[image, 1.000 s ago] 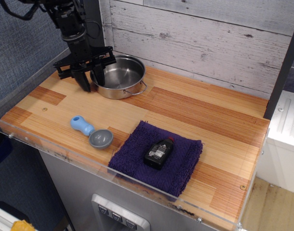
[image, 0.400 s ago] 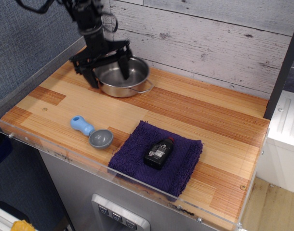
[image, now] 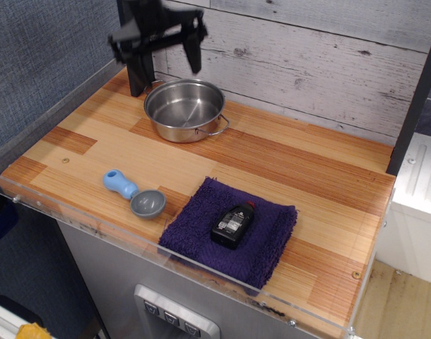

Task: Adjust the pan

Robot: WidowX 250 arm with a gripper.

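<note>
Wood counter (image: 286, 169): pan (image: 184, 109) free, gripper (image: 166, 60) blurred, top cropped

Round shiny stainless-steel pan (image: 184, 110): one
Small grey scoop with blue handle (image: 136, 194): one
Purple terry cloth (image: 229, 232): one
Small black bottle (image: 233, 224): one
Black robot gripper (image: 162, 56): one
</note>
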